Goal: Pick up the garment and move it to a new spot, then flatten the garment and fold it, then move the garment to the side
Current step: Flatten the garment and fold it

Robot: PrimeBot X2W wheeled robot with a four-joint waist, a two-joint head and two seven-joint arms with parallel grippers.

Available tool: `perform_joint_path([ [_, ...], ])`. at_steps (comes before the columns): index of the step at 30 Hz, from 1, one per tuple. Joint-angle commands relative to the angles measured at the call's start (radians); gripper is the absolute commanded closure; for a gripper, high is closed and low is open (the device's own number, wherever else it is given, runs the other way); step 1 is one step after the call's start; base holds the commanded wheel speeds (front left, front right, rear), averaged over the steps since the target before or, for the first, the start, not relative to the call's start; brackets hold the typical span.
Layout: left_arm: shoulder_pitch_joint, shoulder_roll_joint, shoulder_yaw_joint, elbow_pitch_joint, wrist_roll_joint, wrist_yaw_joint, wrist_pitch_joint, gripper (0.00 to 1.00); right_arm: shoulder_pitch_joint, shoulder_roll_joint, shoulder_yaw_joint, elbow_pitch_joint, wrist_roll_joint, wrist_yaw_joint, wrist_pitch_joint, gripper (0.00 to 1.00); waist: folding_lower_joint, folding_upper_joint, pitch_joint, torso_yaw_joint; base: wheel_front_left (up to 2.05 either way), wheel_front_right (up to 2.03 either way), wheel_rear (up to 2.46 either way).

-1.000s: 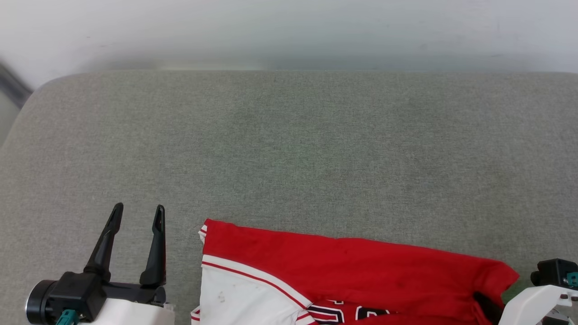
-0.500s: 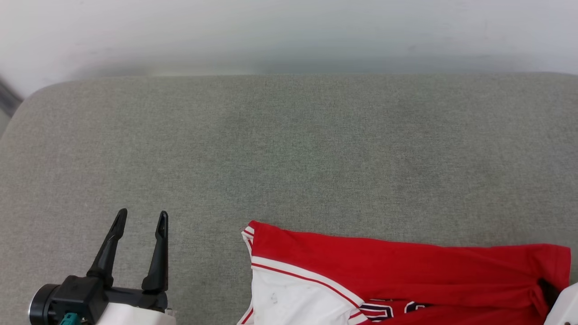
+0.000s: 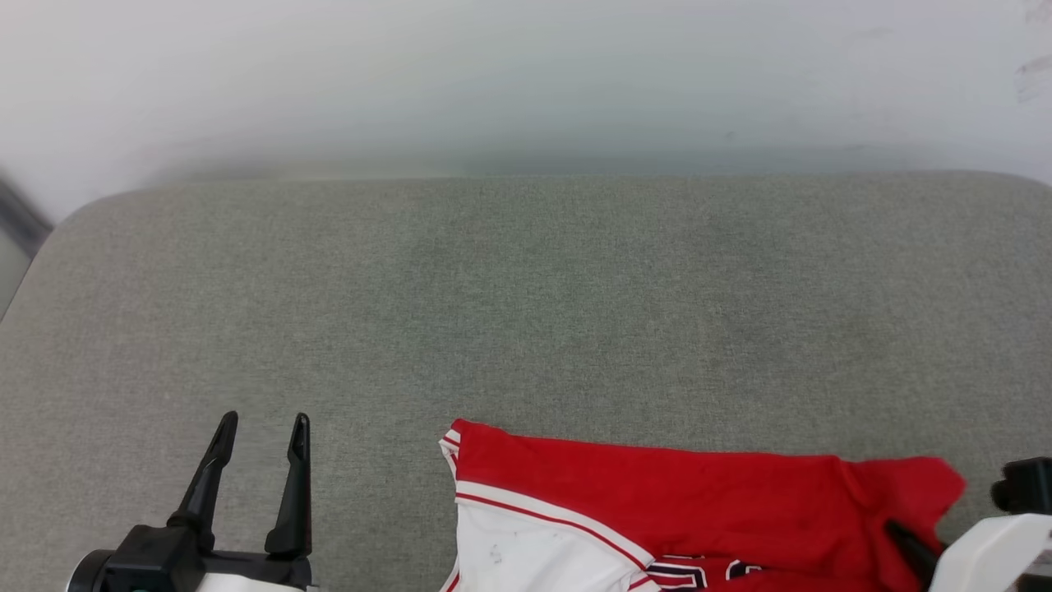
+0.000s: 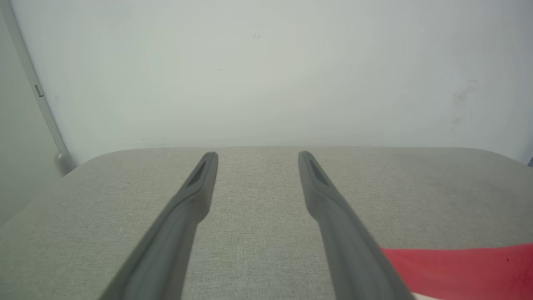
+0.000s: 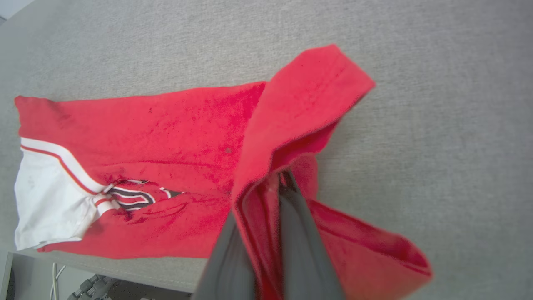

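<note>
While right gripper (image 5: 280, 183) pinches garment (image 5: 166, 133) fold, left gripper (image 3: 264, 422) apart, spread wide

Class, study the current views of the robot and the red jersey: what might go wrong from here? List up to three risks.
1. The right hand pinches only a bunched fold at one end of the garment; lifting may let it slip or stay crumpled.
2. The white sleeve lies near the grey surface's front edge; a drag might pull it over.
3. The left hand is open and apart from the cloth, so that end would trail unsupported.
</note>
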Motion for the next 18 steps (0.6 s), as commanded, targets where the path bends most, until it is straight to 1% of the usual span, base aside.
perform_joint_path([
  [1, 0.010, 0.000, 0.004, 0.000, -0.002, -0.002, -0.005, 0.00, 0.023, 0.022, 0.021, -0.039, 0.008, -0.001, 0.019, 1.00, 0.0000, 0.0000, -0.010, 0.003, 0.00, 0.00, 0.00],
  [7, 0.024, -0.002, -0.007, 0.010, -0.006, -0.002, -0.005, 0.00, 0.053, 0.103, 0.154, -0.118, 0.040, -0.001, 0.090, 1.00, 0.0000, 0.0000, -0.028, 0.013, 0.00, 0.00, 0.00],
  [10, 0.027, 0.003, -0.012, 0.016, -0.007, -0.002, -0.004, 0.00, 0.035, 0.122, 0.211, -0.125, 0.084, -0.001, 0.105, 1.00, 0.0000, 0.0000, -0.037, 0.020, 0.00, 0.00, 0.00],
  [11, 0.028, 0.005, -0.013, 0.016, -0.006, -0.002, -0.004, 0.00, 0.027, 0.125, 0.226, -0.122, 0.097, -0.001, 0.103, 1.00, 0.0000, 0.0000, -0.039, 0.023, 0.00, 0.00, 0.00],
  [13, 0.028, 0.007, -0.015, 0.015, -0.009, -0.002, -0.004, 0.00, 0.017, 0.126, 0.261, -0.103, 0.162, -0.001, 0.078, 1.00, 0.0000, 0.0000, -0.043, 0.031, 0.00, 0.00, 0.00],
  [14, 0.028, 0.007, -0.015, 0.015, -0.009, -0.002, -0.004, 0.00, 0.017, 0.126, 0.261, -0.103, 0.162, -0.001, 0.078, 1.00, 0.0000, 0.0000, -0.043, 0.031, 0.00, 0.00, 0.00],
  [18, 0.032, 0.011, -0.012, 0.012, -0.013, -0.002, -0.004, 0.00, -0.017, 0.126, 0.319, -0.053, 0.272, -0.001, 0.013, 1.00, 0.0000, 0.0000, -0.046, 0.050, 0.00, 0.00, 0.00],
])
